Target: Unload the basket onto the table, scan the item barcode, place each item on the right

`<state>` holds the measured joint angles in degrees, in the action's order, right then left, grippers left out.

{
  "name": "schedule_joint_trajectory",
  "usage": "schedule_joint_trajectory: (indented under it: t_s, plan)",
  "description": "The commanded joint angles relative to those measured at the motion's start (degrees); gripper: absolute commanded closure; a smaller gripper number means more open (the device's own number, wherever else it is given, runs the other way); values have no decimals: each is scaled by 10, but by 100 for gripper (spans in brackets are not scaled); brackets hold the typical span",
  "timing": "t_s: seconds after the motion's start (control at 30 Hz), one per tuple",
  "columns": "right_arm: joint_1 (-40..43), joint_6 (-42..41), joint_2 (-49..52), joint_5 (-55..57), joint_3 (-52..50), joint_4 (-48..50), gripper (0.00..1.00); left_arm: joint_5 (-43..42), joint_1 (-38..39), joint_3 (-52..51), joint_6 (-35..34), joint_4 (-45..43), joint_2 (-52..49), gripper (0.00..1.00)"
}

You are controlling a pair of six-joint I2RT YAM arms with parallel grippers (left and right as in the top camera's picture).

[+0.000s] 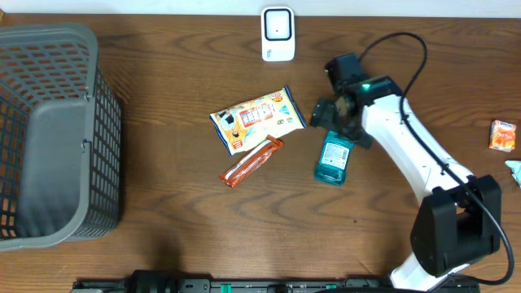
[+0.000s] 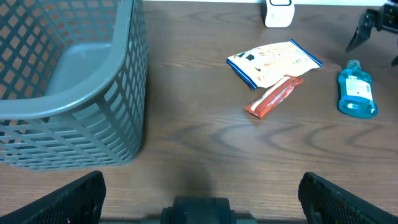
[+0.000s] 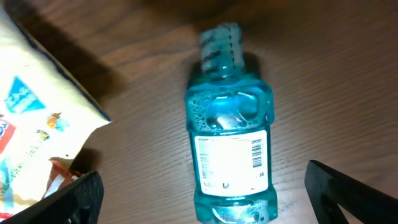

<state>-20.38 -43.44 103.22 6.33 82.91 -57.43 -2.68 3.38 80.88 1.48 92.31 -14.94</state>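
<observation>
The blue bottle (image 1: 334,159) lies flat on the worktop (image 1: 179,236), barcode up, cap end under the right gripper (image 1: 338,120); that gripper is spread wide, holding nothing; the left gripper (image 2: 199,202), also spread, is well apart.

I see a desk (image 1: 163,228) of dark brown wood grain with a low satin sheen. The basket (image 1: 106,155) is matt grey plastic lattice. The bottle (image 3: 229,112) is clear, glossy blue-green plastic with a smooth white label. The snack pack (image 1: 256,118) and orange wrapper (image 1: 252,161) are shiny film. The scanner (image 1: 278,32) is smooth white plastic. My right arm (image 1: 407,146) has smooth white shells and matt black joints.
</observation>
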Motion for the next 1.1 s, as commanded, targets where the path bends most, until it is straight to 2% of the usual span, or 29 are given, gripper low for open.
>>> schedule_joint_trajectory:
  t_s: [0.0,0.27,0.43,0.77,0.87,0.97,1.07]
  plan:
    - [-15,-13,2,89,23,-2,1,-3,-3,-1,0,43,-2,1]
    - [-25,19,29,134,23,23,1,-3,-3,-1,0,43,-2,1]
    - [-13,50,57,108,23,76,21,-3,-3,-1,0,43,-2,1]
    - [22,77,135,107,23,85,23,-3,-3,-1,0,43,-2,1]
    - [37,91,146,101,23,88,29,-3,-3,-1,0,43,-2,1]
    - [51,116,152,52,23,96,42,-3,-3,-1,0,43,-2,1]
    - [59,153,161,-14,22,108,44,-3,-3,-1,0,43,-2,1]
